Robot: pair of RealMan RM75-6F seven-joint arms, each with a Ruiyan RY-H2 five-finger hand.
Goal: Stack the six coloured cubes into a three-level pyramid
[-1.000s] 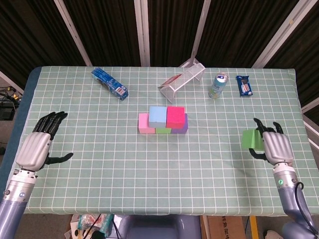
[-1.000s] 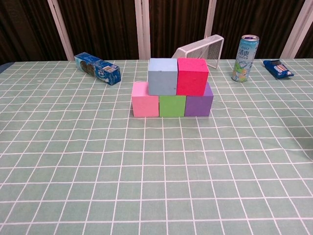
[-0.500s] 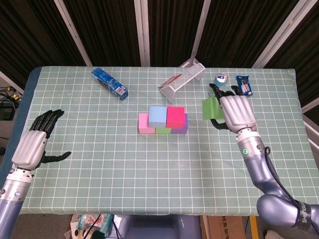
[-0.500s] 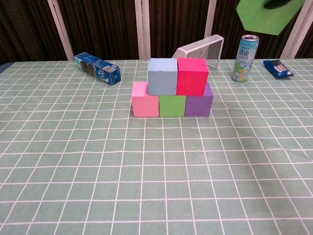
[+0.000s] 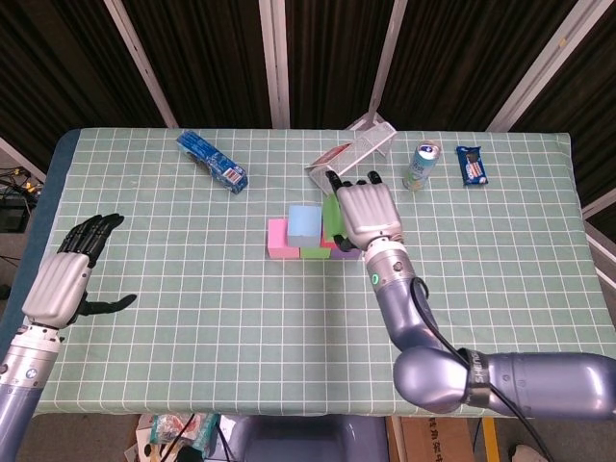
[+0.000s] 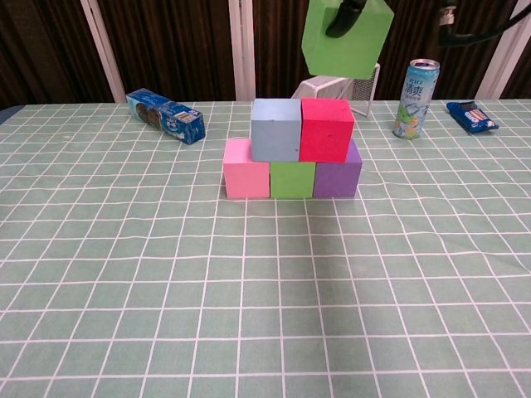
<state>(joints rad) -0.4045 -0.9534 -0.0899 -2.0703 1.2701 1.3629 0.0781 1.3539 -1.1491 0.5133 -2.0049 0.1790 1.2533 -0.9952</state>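
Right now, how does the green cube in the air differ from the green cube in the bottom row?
The light green cube is held aloft by the right robot hand, above the red cube; the darker green cube rests on the table. The held one hangs tilted, the bottom one sits square between the pink cube and purple cube. Both are plain green cubes.

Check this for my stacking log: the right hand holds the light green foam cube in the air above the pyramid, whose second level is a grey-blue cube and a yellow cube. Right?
Not quite. The second level is the grey-blue cube beside a magenta cube, not a yellow one; the chest view shows it. The right hand does hold the light green foam cube in the air above the pyramid.
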